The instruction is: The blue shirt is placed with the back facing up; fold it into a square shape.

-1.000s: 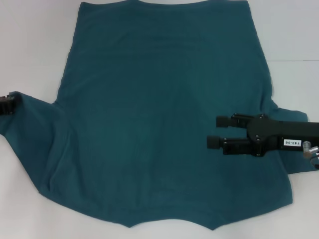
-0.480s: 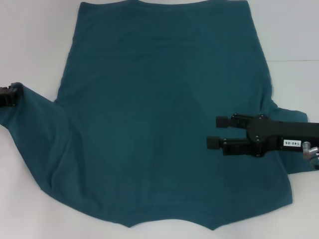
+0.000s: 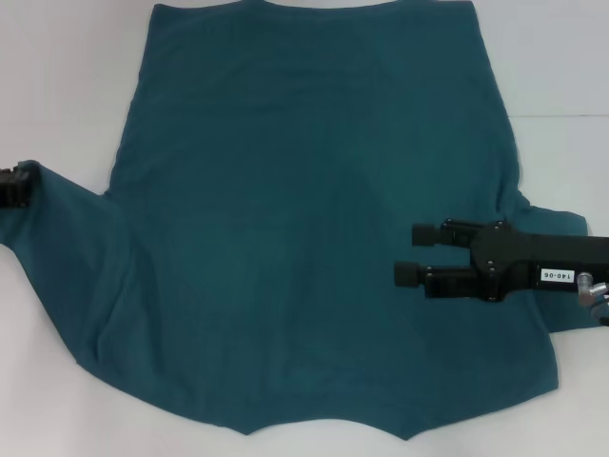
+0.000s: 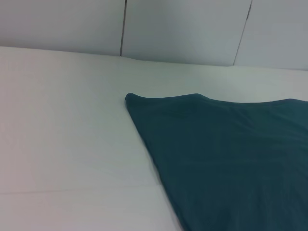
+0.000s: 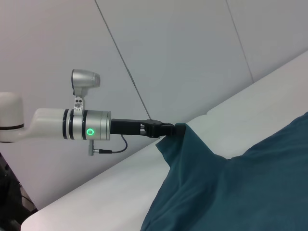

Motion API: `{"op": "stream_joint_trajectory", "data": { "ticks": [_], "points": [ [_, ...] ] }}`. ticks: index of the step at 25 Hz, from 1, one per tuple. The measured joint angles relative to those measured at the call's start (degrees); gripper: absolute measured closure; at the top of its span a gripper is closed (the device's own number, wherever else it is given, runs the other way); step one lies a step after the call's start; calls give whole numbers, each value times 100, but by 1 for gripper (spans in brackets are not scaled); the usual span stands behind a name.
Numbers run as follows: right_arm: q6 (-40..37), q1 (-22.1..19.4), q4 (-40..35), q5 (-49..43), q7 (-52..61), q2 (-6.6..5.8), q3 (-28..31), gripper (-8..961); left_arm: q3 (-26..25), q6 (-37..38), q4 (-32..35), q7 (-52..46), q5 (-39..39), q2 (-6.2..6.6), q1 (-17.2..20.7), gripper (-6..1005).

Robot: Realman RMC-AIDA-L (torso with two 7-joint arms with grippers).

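Left gripper (image 3: 17,186) clamps blue shirt (image 3: 304,219) sleeve (image 5: 185,144); right gripper (image 3: 411,252) hovers, jaws apart. Risk: thin pinch slips under tension.

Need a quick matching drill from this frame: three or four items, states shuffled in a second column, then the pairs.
Items
1. left hand
2. right hand
3. blue shirt
4. table

States
A. white, bare around the cloth
B. open above the shirt's right side
C. spread out, plain side up
D. shut on the left sleeve, lifted off the table

Pairs: 1-D, 2-B, 3-C, 4-A
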Motion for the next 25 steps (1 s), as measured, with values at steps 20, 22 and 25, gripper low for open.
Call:
{"op": "stream_joint_trajectory", "data": {
  "ticks": [20, 22, 25],
  "points": [
    [-21, -22, 3, 0, -17, 40, 0, 45, 70, 772, 350, -295, 283, -40, 134, 992],
    [-24, -27, 27, 0, -18, 46, 0, 45, 69, 1175, 383, -464, 276, -58, 96, 992],
    [-24, -28, 47, 0, -23, 48, 0, 45, 107, 1470, 396, -616, 273, -112, 51, 992]
  ]
}}
